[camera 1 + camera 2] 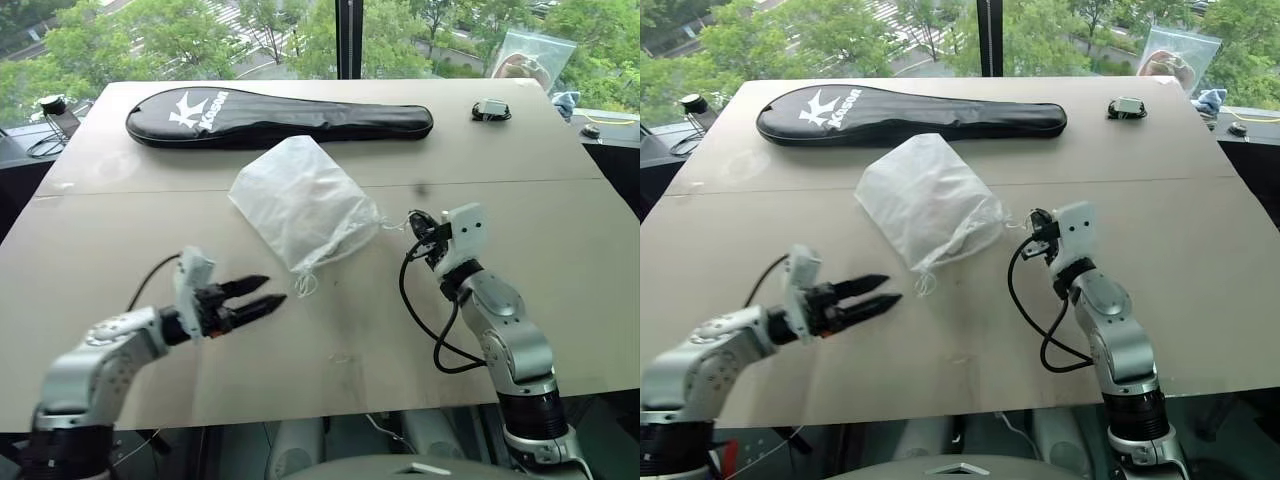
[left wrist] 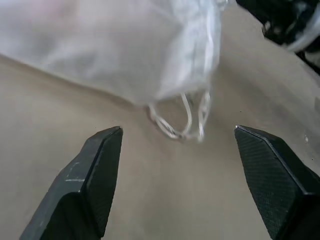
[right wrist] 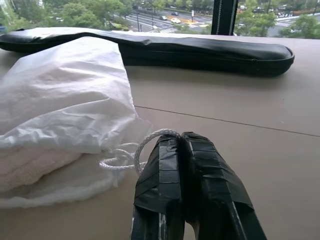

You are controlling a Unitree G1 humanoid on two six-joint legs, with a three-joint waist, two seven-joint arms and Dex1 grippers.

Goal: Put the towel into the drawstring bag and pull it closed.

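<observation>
Drawstring bag lies on the tabletop, in front of a long black racket cover, with the towel inside it. Right gripper has its fingers pressed together on a white cord at the bag's mouth. Left gripper hovers near the bag with fingers spread apart, holding nothing.
</observation>
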